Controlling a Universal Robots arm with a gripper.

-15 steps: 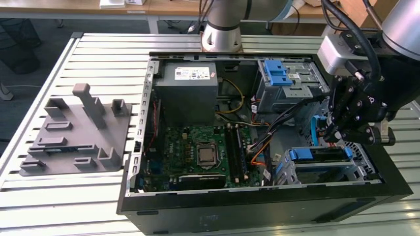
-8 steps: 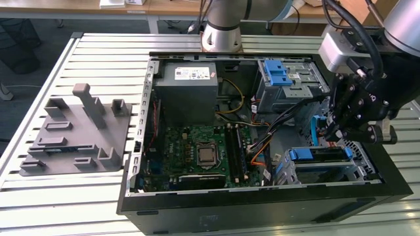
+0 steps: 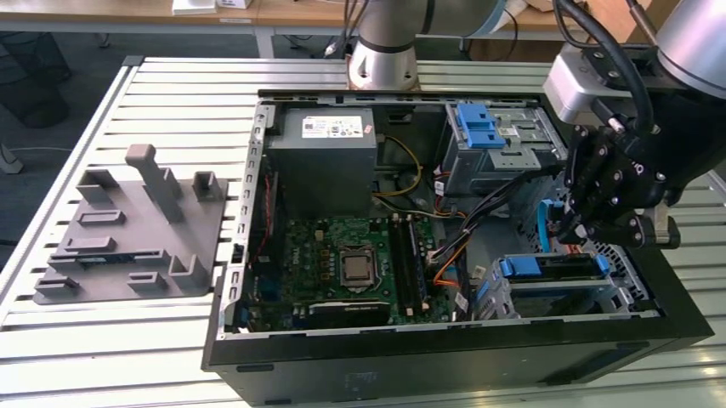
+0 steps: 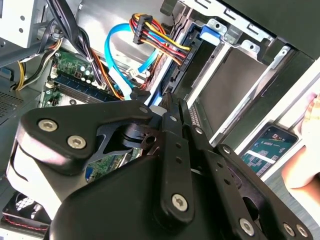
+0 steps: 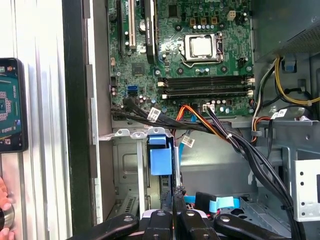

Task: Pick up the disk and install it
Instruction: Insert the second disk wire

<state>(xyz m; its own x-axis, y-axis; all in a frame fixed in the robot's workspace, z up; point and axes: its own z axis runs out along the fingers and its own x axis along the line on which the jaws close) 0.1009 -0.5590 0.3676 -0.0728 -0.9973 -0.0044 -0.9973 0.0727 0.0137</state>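
Disk (image 5: 160, 160) edge-on, partly hidden by gripper (image 5: 173, 210)

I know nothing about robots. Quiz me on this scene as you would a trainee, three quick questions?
1. True or false: the computer case lies with its side open.
2. The gripper hangs over: A the motherboard, B the drive bays, C the power supply?
3. Fill in: the drive bays' plastic tabs are coloured ___.
Key: 1 true; 2 B; 3 blue.
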